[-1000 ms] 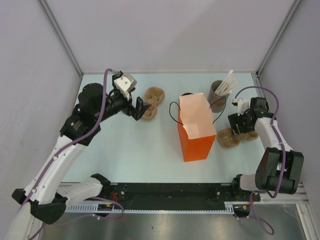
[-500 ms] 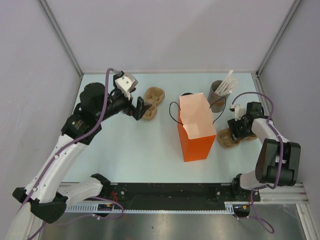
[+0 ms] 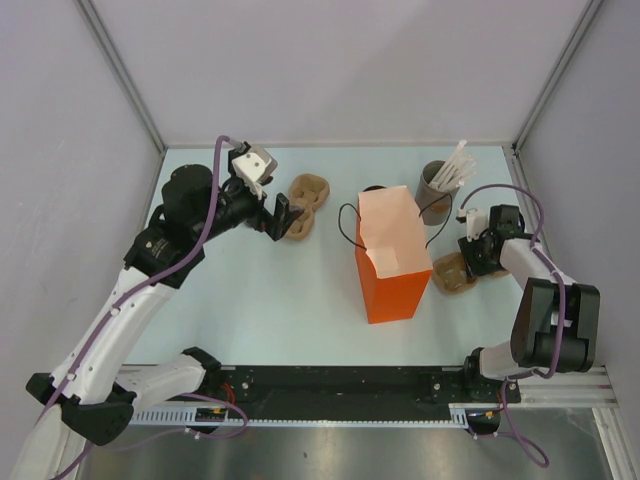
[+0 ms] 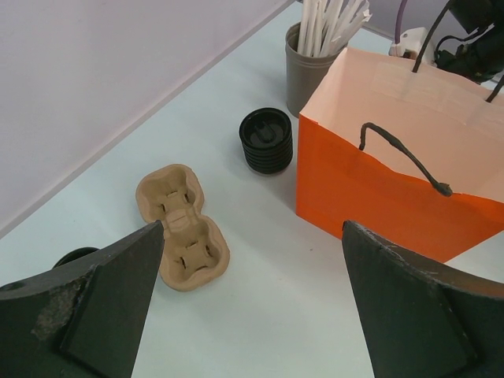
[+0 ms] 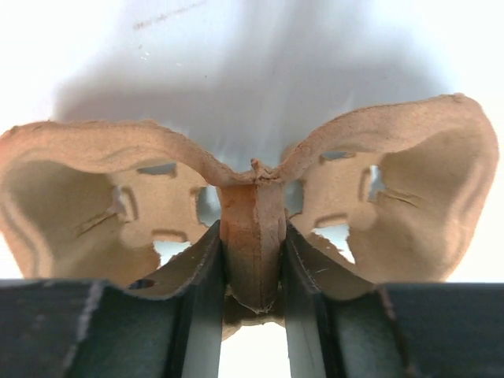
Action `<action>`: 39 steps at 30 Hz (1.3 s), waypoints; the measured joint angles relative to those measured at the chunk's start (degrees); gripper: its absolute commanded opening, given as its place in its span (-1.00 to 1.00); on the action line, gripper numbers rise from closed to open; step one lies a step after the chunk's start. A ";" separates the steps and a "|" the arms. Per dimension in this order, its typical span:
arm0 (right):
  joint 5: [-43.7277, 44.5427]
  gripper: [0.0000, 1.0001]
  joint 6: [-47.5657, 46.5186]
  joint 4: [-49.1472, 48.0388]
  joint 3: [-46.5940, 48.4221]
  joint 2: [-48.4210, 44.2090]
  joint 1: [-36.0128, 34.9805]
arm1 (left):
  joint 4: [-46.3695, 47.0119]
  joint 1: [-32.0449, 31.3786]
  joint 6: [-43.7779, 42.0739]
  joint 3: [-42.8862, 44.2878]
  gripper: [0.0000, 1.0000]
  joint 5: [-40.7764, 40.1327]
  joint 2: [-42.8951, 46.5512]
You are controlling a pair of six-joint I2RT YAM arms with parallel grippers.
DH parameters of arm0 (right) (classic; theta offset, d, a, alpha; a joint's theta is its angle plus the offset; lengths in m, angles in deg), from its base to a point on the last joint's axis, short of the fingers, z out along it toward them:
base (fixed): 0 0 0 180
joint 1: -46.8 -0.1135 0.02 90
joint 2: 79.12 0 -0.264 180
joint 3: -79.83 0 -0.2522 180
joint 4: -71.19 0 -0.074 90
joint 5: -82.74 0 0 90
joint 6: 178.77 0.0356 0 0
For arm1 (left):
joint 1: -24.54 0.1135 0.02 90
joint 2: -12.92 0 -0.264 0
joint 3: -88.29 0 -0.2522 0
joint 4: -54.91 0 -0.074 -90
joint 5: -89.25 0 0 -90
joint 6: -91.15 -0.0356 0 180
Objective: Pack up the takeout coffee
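the worktop (image 3: 300, 290) holds a tall orange bag (image 3: 393, 270), open on top so things can drop in. the left pincer (image 3: 280, 215) hangs wide open with nothing in it, near the left carrier (image 3: 308, 205). the right pincer (image 5: 253, 260) pinches the middle ridge of the right carrier (image 5: 409, 181), likely to lift it; only its own camera shows that. the coffee (image 4: 266, 140) sits by the left carrier, behind the left pincer. from above it barely peeks out; the left wrist view shows only the edge of its lid.

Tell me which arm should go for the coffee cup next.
Left. The left gripper is open and empty, with the coffee cup barely in view of its wrist camera beside the left carrier. The right gripper is clamped on the centre ridge of a cup carrier.
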 measured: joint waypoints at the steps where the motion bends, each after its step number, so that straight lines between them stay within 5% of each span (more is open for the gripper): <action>1: -0.11 -0.41 -0.04 0.02 0.00 -0.37 0.00 | 0.00 0.00 0.00 0.00 0.99 0.04 0.00; 12: -0.52 -0.41 -0.72 3.65 -0.07 -15.08 2.19 | -1.77 0.00 0.02 2.03 0.99 3.02 -1.86; 24: 0.17 -0.37 -1.92 4.94 14.03 -35.82 8.22 | -2.99 -0.02 4.46 9.22 0.99 12.46 -5.66; 39: -5.01 -0.37 2.29 4.74 43.65 -34.12 8.28 | -5.51 -1.84 9.66 14.27 0.99 18.91 -18.73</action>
